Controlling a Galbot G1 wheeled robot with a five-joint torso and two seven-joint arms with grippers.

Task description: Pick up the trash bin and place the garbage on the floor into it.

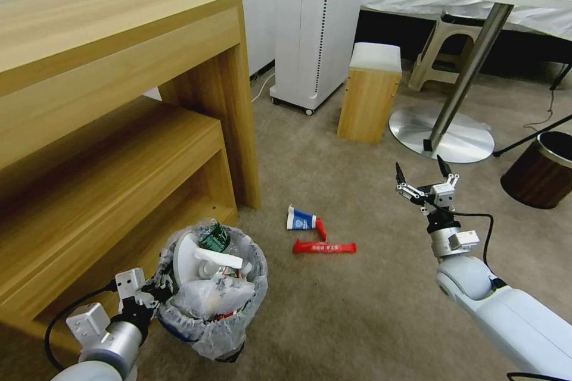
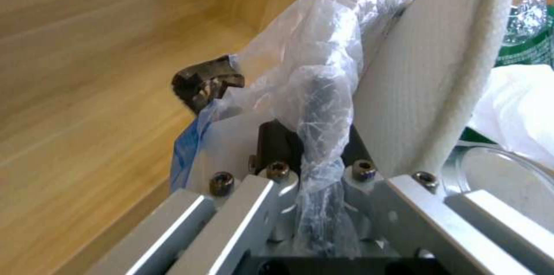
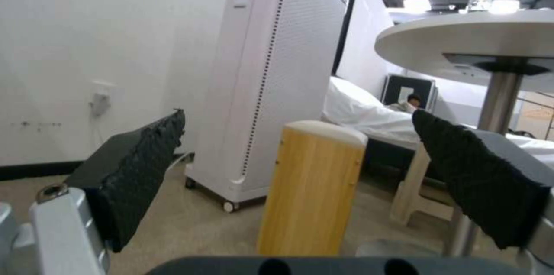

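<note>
While the trash bin [image 1: 213, 300] is kept beside the low wooden shelf unit [image 1: 119, 131], its rim is pinched by the left tool [image 1: 156, 293], which is closed over the edge and the crinkled bag liner [image 2: 300, 76]; in the left wrist view one dark finger [image 2: 202, 82] is seen outside the plastic, with the liner bunched between the jaws. Such a rim grip is judged to be chosen so that the mouth of the bin is left free for dropping litter in. Inside the bin a white slipper [image 2: 427, 76], a green-labelled bottle [image 1: 214, 238] and pale wrappers are already heaped nearly to the rim. On the beige floor [image 1: 369, 309], near the bin on its side away from the shelf unit, a blue-and-white carton [image 1: 300, 219] and a red bar wrapper [image 1: 325, 247] are left lying, the carton touching a small red piece. The right tool [image 1: 424, 177] is held above the floor, farther from the bin than that litter, with its jaws spread wide and nothing between them, presumably readied for a further pick. The task is therefore judged to be well advanced, with those few pieces still to be gathered.
</note>
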